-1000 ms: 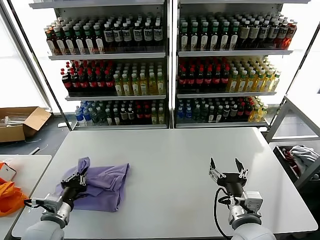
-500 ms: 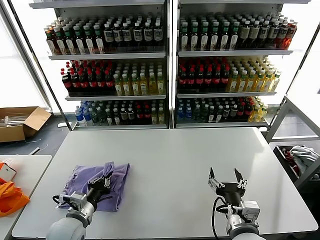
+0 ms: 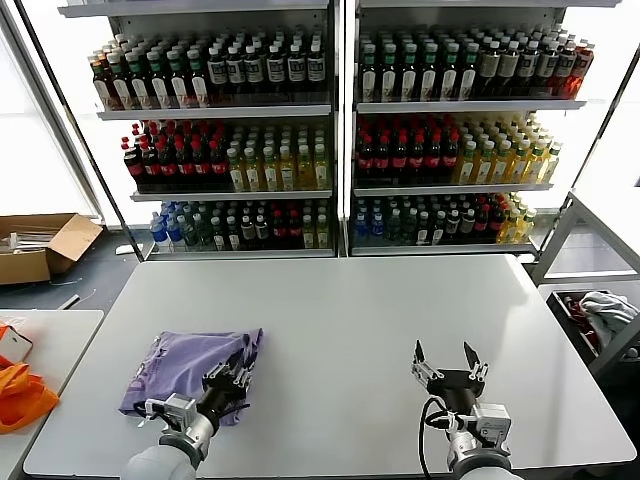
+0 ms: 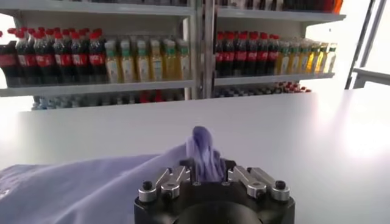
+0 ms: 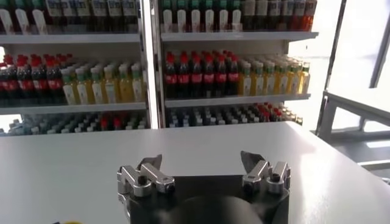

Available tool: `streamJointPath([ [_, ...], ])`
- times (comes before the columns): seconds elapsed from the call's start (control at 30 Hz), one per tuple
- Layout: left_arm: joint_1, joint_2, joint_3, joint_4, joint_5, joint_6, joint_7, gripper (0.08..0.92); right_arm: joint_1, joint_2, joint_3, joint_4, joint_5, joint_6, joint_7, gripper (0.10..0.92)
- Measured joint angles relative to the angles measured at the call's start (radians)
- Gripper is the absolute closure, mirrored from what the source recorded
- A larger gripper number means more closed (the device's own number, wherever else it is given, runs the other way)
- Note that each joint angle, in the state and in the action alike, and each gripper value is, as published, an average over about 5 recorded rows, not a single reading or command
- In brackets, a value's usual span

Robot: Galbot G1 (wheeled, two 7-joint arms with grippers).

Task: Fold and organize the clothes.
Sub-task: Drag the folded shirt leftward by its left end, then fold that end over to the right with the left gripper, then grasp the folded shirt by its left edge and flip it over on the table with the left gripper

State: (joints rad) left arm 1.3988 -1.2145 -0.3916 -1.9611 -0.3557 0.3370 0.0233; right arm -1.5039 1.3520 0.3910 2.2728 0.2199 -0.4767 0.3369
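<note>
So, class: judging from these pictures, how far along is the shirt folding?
Done: the lavender T-shirt is already doubled into a fairly flat rectangle. In hand: the left end effector pinches a fabric edge. Left: squaring the fold. The right end effector waits open, apart from it.

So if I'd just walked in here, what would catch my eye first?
Probably the lavender T-shirt, lying mostly flat on the near left part of the white table, with the robot's left hand pinching a fold of it at its right edge. Next, the right hand, open and holding nothing over the near right of the table. Behind stand shelves packed with colourful drink bottles.
</note>
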Motion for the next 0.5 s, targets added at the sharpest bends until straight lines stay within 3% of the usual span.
streamJointPath([
  [0.27,0.005,-0.03,0.015,-0.087,-0.21,0.007,-0.058,0.399,0.007,-0.015,0.001,-0.009,0.012,0.003,-0.003,0.203],
  [0.5,-0.001,0.013,-0.091,-0.128,-0.289,-0.018,-0.087,0.204,0.02,-0.028,-0.007,-0.022,0.024,0.01,-0.009,0.203],
])
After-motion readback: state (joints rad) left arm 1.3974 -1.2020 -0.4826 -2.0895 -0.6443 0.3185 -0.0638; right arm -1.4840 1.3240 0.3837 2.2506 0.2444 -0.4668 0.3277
